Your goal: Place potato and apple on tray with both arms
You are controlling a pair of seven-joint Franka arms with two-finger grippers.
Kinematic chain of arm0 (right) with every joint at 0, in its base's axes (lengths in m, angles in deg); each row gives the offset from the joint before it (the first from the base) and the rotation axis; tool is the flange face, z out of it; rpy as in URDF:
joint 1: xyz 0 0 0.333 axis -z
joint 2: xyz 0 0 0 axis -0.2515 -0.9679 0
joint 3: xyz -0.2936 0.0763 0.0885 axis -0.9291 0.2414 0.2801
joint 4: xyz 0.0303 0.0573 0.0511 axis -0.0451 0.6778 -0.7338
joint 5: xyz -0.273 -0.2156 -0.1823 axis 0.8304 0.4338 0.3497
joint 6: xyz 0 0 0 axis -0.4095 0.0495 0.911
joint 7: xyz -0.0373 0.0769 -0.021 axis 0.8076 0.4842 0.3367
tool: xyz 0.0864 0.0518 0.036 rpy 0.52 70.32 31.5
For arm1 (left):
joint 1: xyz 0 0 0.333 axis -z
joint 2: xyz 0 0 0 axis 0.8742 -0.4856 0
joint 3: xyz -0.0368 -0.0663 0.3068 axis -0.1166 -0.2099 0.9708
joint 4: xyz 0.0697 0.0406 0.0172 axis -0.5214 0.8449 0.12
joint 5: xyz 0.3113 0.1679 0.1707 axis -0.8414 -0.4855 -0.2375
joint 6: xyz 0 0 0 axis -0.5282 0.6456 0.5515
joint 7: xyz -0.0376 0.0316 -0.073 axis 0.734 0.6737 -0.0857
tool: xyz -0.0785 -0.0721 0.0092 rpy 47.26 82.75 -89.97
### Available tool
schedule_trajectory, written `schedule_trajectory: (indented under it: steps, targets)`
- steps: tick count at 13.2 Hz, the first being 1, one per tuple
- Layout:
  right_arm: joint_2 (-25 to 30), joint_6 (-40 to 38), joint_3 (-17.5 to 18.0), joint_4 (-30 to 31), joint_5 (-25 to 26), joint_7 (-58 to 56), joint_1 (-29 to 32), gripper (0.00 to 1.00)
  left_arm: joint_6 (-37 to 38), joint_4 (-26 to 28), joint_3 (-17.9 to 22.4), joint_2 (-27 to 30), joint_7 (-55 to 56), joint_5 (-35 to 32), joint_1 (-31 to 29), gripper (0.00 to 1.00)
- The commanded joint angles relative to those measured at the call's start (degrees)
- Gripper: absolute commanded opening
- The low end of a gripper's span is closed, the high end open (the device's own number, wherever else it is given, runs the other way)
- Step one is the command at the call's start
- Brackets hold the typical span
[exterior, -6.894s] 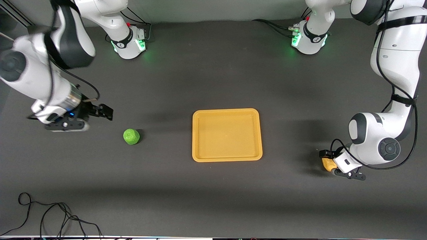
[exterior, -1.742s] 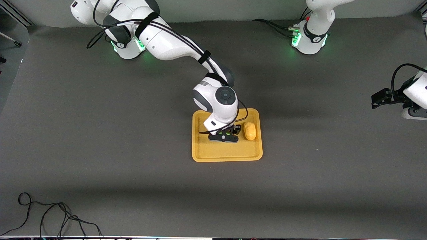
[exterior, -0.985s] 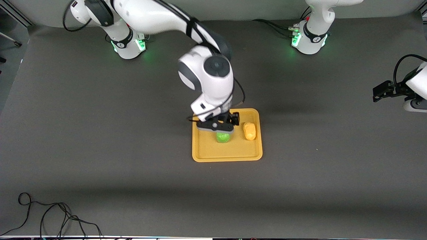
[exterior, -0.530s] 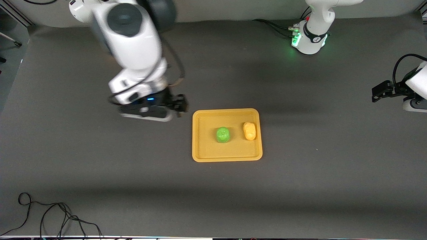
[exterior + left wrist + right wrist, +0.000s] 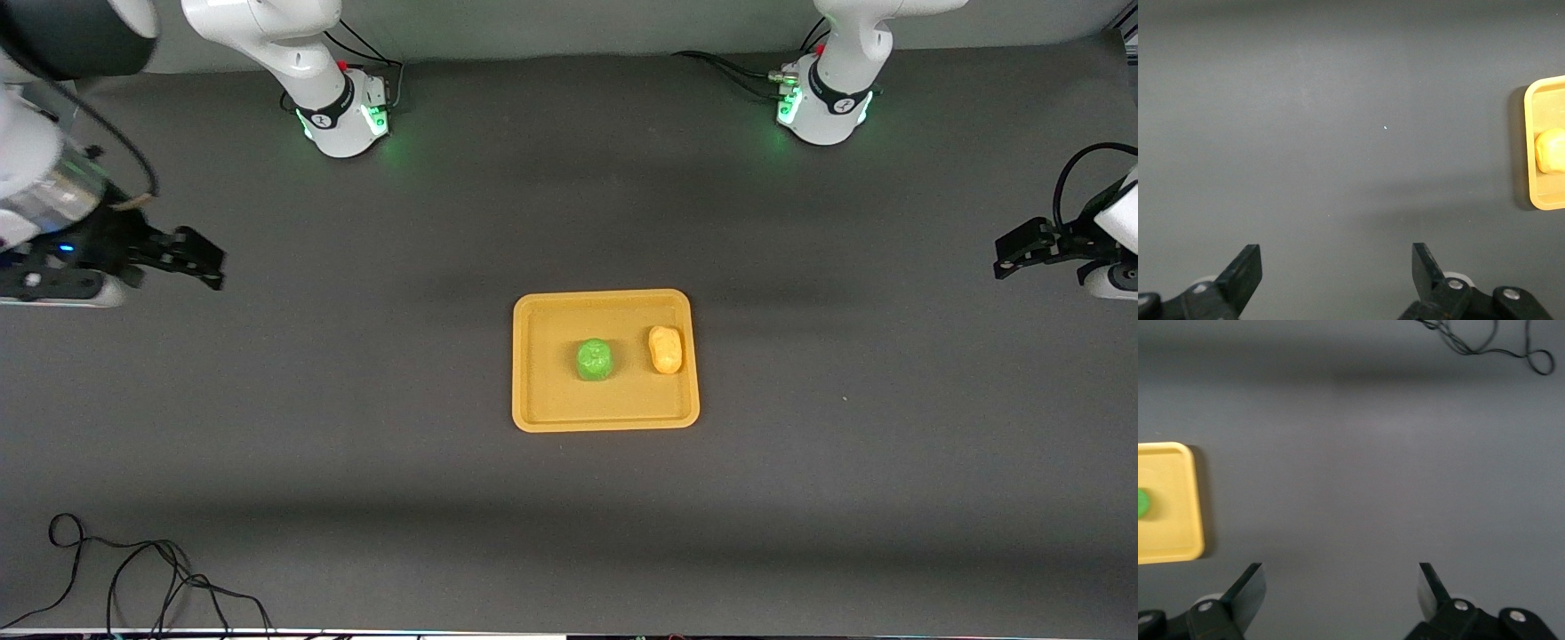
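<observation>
The yellow-orange tray [image 5: 542, 413] lies mid-table. The green apple [image 5: 594, 360] sits on it near its middle. The yellow-orange potato [image 5: 665, 348] lies on it beside the apple, toward the left arm's end. My right gripper [image 5: 200, 258] is open and empty over bare table at the right arm's end. My left gripper [image 5: 1013, 249] is open and empty over bare table at the left arm's end. The left wrist view shows a tray corner [image 5: 1531, 143] and part of the potato [image 5: 1551, 150]. The right wrist view shows a tray corner [image 5: 1185, 520] and a sliver of the apple [image 5: 1141, 503].
A loose black cable [image 5: 133, 578] lies at the table's corner nearest the front camera, at the right arm's end; it also shows in the right wrist view [image 5: 1485, 343]. The two green-lit arm bases [image 5: 342, 120] stand along the table's edge farthest from that camera.
The right gripper let go of the apple on the tray, rose and swung away to the right arm's end. The left arm rose and moved back to its end.
</observation>
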Motion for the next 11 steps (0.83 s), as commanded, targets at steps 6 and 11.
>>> schedule_trajectory:
  steps: [6,11]
  targets:
    - [2.1,-0.1,-4.2,3.6,-3.5,-9.3,5.2,1.0,-0.2,-0.9,-0.3,-1.2,-0.4,0.3,-0.1,1.0]
    - [2.0,-0.2,-4.2,2.8,-3.4,-9.5,5.0,1.0,-0.1,-1.0,-0.3,-1.3,-0.6,0.4,-0.4,1.0]
